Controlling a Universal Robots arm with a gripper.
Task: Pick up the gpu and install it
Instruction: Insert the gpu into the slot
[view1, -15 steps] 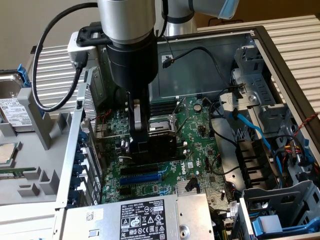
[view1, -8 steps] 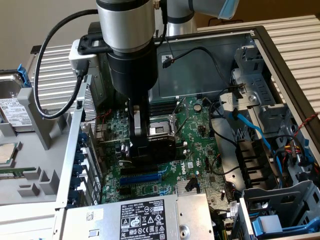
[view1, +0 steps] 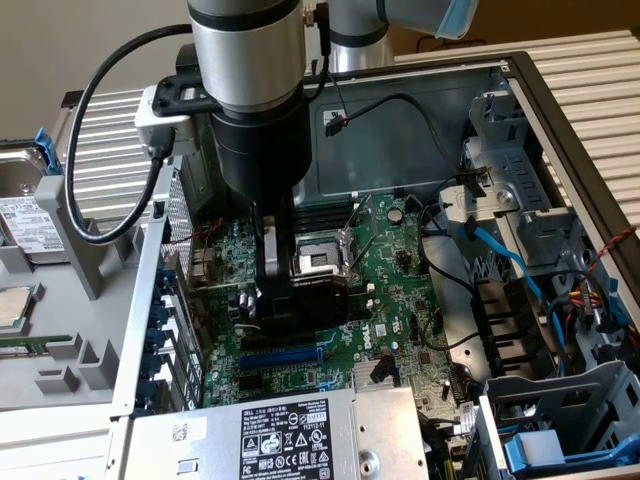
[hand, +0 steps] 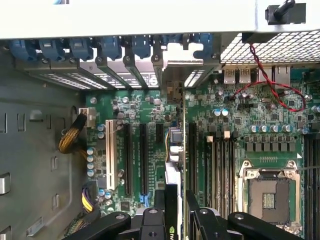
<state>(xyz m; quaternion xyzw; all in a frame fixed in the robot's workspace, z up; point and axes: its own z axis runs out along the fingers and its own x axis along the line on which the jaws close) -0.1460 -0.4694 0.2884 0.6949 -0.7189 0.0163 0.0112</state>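
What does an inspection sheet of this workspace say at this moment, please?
Surface: green motherboard inside the open computer case; processor socket empty.
Job's things: gpu stands on edge among the long black slots; whether it is seated cannot be told.
Clutter: nothing seen.
Gripper: gripper shut on the gpu, low over the motherboard.
Cables: blue cable at the exterior view's right; red-and-black wire near the rear ports; yellow-and-black bundle by the case wall.
Surroundings: power supply in front; hard drive outside the case, at the exterior view's left.
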